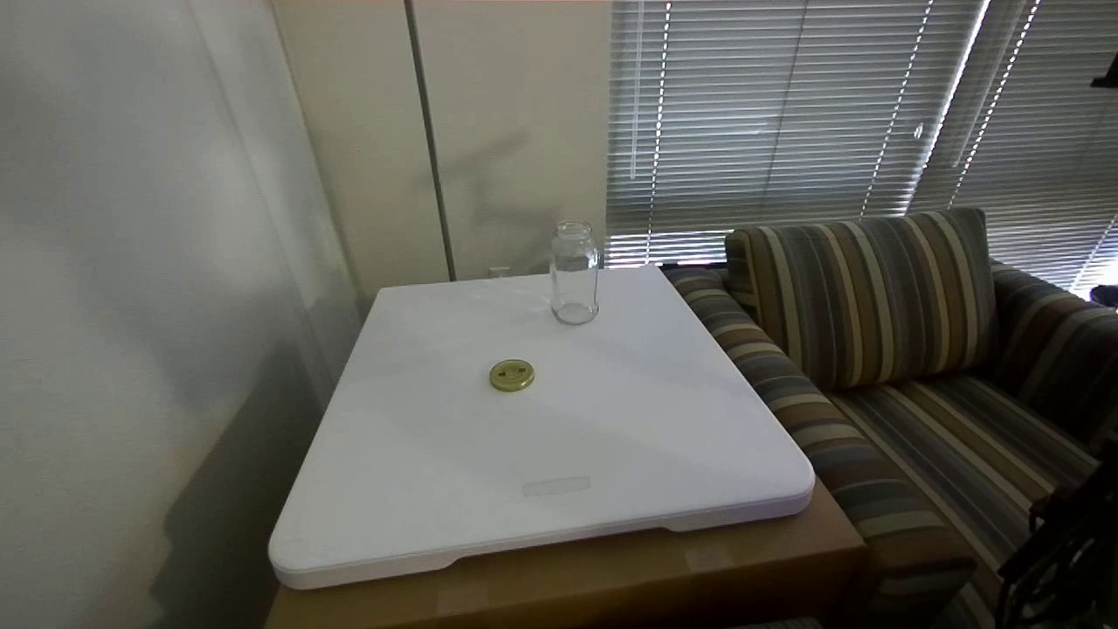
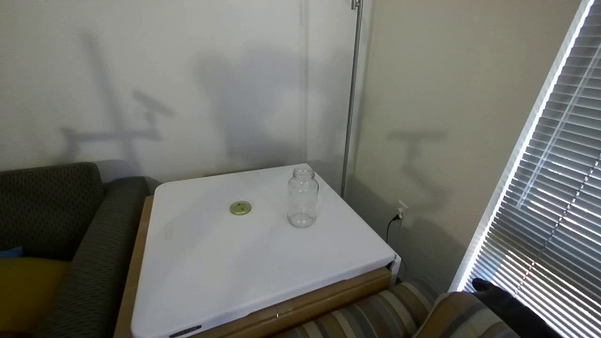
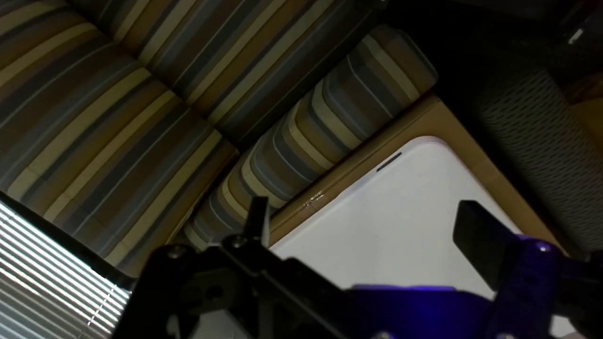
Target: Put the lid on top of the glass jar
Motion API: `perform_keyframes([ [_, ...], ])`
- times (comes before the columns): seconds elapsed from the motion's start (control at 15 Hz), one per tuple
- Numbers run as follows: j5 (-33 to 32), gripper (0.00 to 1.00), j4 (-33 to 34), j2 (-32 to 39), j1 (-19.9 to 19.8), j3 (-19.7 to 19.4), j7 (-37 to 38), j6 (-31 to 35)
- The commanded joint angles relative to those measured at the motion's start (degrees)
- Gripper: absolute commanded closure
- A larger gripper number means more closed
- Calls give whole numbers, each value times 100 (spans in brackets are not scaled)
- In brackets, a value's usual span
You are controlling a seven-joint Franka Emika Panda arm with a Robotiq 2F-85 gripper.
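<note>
Lid (image 1: 512, 375) off the jar (image 1: 574, 275), both on the board (image 1: 646, 437)

You have the jar, clear glass, standing upright near the end of the board by the pole (image 2: 352, 108), in both exterior views. Your lid, a gold disc, lies flat closer to the middle of the board, with bare white surface between it and the jar. Which face of the lid is up is too small for you to tell.

In the wrist view your gripper (image 3: 363, 207) has its fingers (image 3: 480, 242) spread wide apart. Between them you see mostly the board, including its rounded corner, and a strip of the brown box (image 1: 594, 572) that the board rests on. You can't tell from this how high the gripper is over the board.

Along one side of the board you have the striped sofa (image 1: 860, 301), with window blinds (image 1: 786, 114) behind it; along the opposite side, a pale wall (image 1: 131, 262). A dark couch (image 2: 51, 211) stands past the end of the board farther from the jar.
</note>
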Motion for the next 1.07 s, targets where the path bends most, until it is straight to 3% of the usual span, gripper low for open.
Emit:
perform_keyframes([
  [0.0, 287, 0, 133, 527, 438, 147, 112, 561],
  [0.47, 1085, 0, 746, 2111, 1437, 308, -289, 1151],
  [0.53, 943, 0, 337, 1399, 1121, 483, -67, 1041],
  [0.87, 1005, 0, 446, 1581, 1134, 593, 28, 1091],
  [1.0, 1138, 0, 658, 1954, 1285, 655, 61, 1165],
])
